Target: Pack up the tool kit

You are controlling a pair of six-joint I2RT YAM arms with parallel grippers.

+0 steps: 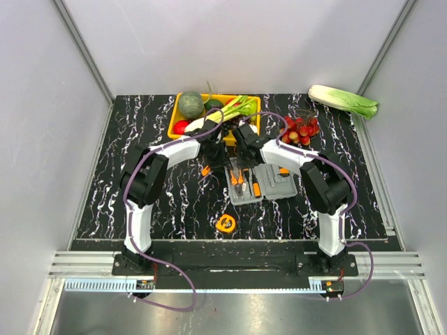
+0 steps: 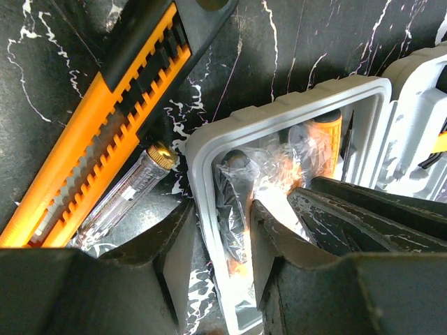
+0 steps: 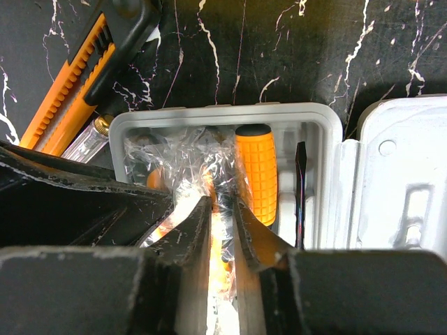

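The grey tool case [image 1: 278,183] lies open at the table's middle, with orange tools in its left half. My left gripper [image 2: 222,209] is closed on the case's left rim [image 2: 279,115]. One finger is outside the case and one inside, over plastic-wrapped tools. My right gripper [image 3: 222,202] is inside the same half, shut on a plastic-wrapped orange tool [image 3: 218,244], beside an orange-handled screwdriver [image 3: 256,174]. An orange utility knife [image 2: 105,125] and a clear tester screwdriver [image 2: 129,192] lie on the table left of the case. The yellow tape measure [image 1: 225,222] lies in front of the case.
A yellow tray [image 1: 172,127] of vegetables stands just behind the grippers. Red fruit [image 1: 300,129] lies to the tray's right and a cabbage [image 1: 343,101] at the back right. The case's lid half [image 3: 398,181] lies flat to the right.
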